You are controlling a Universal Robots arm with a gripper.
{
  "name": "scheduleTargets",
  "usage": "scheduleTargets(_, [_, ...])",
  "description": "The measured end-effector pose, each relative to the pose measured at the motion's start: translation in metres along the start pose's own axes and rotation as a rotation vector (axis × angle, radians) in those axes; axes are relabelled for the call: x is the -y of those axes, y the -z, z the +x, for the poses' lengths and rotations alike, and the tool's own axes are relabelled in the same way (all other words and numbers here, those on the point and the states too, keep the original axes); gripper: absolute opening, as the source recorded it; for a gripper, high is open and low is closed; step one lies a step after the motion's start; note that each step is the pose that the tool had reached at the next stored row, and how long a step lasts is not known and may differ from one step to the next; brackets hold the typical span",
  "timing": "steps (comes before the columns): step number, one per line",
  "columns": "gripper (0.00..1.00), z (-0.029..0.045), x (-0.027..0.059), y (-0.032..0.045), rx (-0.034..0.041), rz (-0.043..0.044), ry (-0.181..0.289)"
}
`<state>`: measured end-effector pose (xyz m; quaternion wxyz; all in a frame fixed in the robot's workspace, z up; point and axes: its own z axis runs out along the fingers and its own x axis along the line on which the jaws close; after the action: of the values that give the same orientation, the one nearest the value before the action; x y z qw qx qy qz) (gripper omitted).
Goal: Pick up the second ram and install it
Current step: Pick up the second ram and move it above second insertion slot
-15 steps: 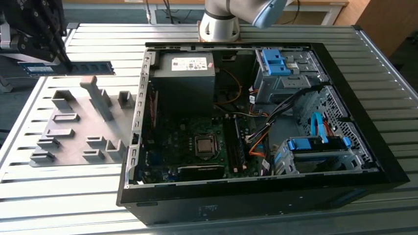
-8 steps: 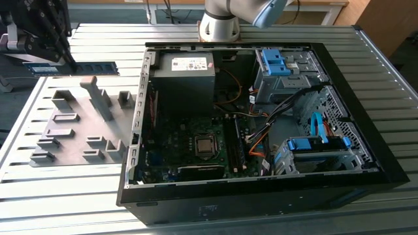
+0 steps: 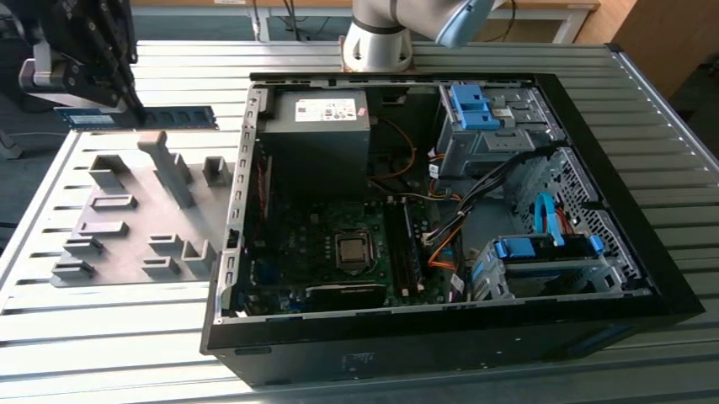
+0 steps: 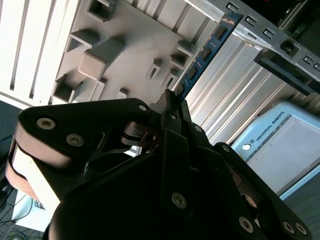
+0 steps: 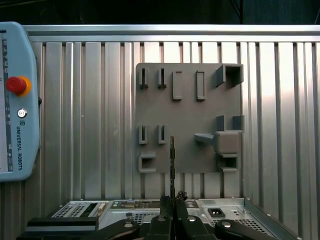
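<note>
Risk sits mostly in how little of the second ram [image 3: 141, 118] I actually hold. My gripper [image 5: 172, 205] is closed near the middle of the board, and the rest sticks out from my fingers unsupported, edge-on in the first wrist view [image 5: 172, 165] and slanting away past my fingertips in the second wrist view [image 4: 207, 50]. I judge that a thin board pinched near its middle can twist or slide in the grip if I swing it fast, and then its edge will not line up with a slot.

I hold it in the air above the far edge of the grey fixture plate [image 3: 130, 227], outside the computer case [image 3: 450, 328], which lies open just beside the plate. The case wall facing the plate stands between the board and the motherboard [image 3: 337, 244], so a low carry over it could clip a free end. The loose cables [image 3: 472, 215] inside, beyond the motherboard from the plate, could snag it too.

Much is hard to read. My own fingers cover the held middle of the board, so I cannot see how deep or how square the grip is. The memory slots show as dark strips beside the processor socket, and I cannot tell whether their latches are open or which slot is already filled. The arm's base [image 3: 376, 42] is cut off beyond the case.
</note>
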<state>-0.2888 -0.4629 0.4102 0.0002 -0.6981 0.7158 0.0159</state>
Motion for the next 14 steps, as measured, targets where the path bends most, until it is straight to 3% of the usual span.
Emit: scheduleTargets(14, [0.14,-0.0013,0.0505,-0.0008,0.0,0.0,0.0])
